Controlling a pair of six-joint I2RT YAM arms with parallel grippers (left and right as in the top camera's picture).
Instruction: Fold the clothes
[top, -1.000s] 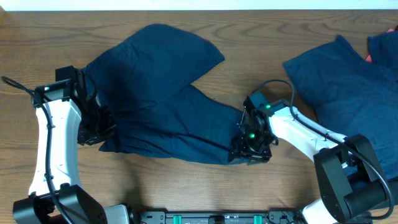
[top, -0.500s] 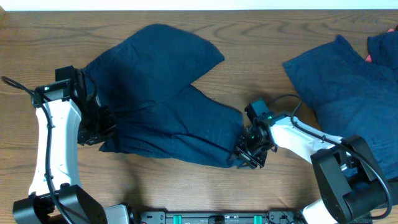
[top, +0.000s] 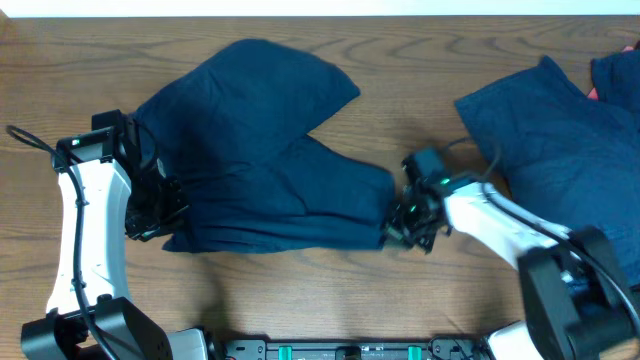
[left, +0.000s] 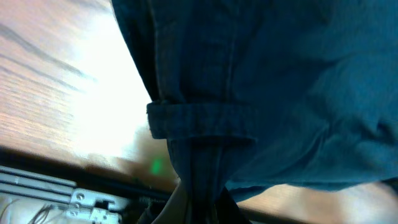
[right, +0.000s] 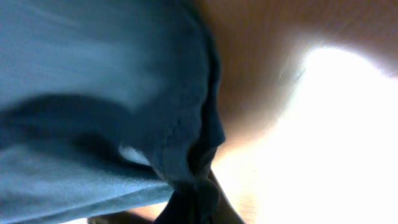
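A dark navy garment lies spread and wrinkled across the middle of the wooden table. My left gripper is shut on its lower left edge; the left wrist view shows the waistband with a belt loop pinched between the jaws. My right gripper is shut on the garment's lower right end, and in the right wrist view bunched cloth runs down into the jaws. More navy clothes lie at the right.
The second pile of clothes reaches the right edge, with a bit of pink beside it. A black rail runs along the table's near edge between the arm bases.
My right gripper has shut on the garment's right end and moved it slightly toward the table's far edge, straightening the lower edge. My left gripper tightened on the waistband and barely moved.
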